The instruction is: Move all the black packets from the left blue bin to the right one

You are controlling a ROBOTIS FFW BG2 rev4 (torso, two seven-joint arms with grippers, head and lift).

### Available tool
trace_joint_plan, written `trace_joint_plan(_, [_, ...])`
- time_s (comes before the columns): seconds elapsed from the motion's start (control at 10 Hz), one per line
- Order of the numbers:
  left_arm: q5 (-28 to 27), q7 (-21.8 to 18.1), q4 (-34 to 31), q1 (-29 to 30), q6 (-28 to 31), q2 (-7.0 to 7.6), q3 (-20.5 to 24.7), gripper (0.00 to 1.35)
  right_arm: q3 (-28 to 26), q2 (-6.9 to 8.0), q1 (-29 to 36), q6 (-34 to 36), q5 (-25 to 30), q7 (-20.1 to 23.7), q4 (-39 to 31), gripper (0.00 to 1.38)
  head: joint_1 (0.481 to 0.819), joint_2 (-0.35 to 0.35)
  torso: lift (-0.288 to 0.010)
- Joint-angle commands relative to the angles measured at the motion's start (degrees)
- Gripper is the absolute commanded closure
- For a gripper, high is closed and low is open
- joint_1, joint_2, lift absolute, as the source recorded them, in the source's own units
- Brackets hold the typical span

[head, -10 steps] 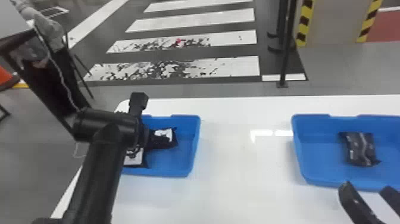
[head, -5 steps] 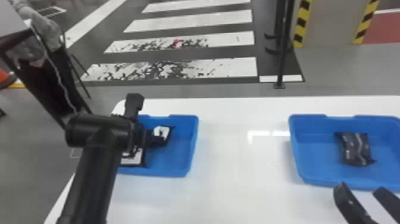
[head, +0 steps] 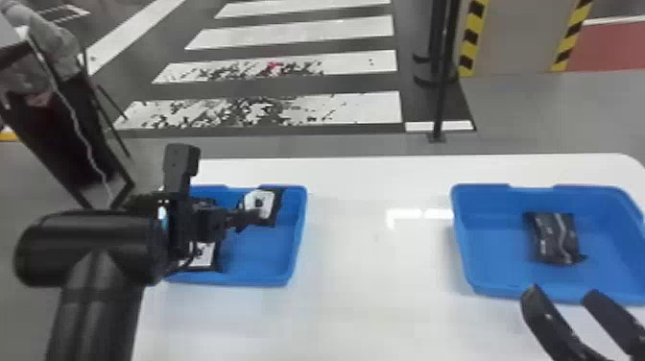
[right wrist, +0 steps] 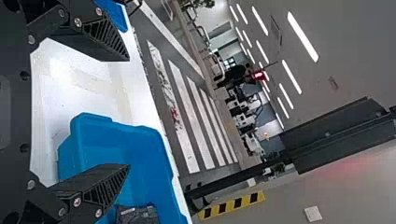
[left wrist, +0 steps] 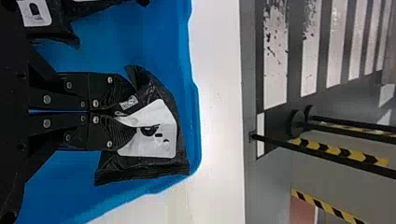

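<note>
Left pincer (head: 244, 219) holds packet (head: 261, 205); right bin (head: 501, 235) awaits it across the table (head: 374, 288)

Inspected from the room: the left pincer is closed on one packet inside the left bin (head: 261, 261), close to that bin's far right corner. The packet's long axis appears to run crosswise to the fingers, with a white label facing up between and beyond them. It looks raised at a tilt; whether it is wholly off the bin's floor cannot be certified.

The governing relation: the right bin lies directly to the right of the gripped packet, well apart, with a bare stretch of table between. In my judgement the carry calls for clearing the left bin's right wall first; a low path could catch the packet on the rim.

The right pincer (head: 562, 291), fingers spread, is at the right bin's near edge. It is nearer the destination, but the left has the load.

Count: two bins; one delivered packet (head: 556, 238) in the right bin; one packet gripped; at least one remaining packet (head: 202, 255) in the left bin, the exact number being obscured.
</note>
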Motion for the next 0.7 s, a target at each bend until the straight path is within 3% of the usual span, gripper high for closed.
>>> trace_joint_plan(0.0, [5.1, -0.2, -10.1, 5.2, 0.5, 0.1, 1.0, 1.2, 0.1, 0.05, -0.6, 1.4, -0.7, 0.9, -0.6, 0.23, 0.695, 0.171, -0.14])
trace_joint_plan(0.3, [15.6, -1.3, -19.2, 10.3, -2.5, -0.86, -2.0, 1.2, 0.6, 0.05, -4.1, 5.4, -1.8, 4.0, -0.6, 0.23, 0.695, 0.111, -0.14])
trace_joint_plan(0.6, [22.3, -1.4, -20.8, 10.9, -3.7, -1.13, -8.9, 1.2, 3.5, -0.53, -11.3, 6.9, -4.0, 6.5, 1.5, 0.23, 0.695, 0.023, -0.14])
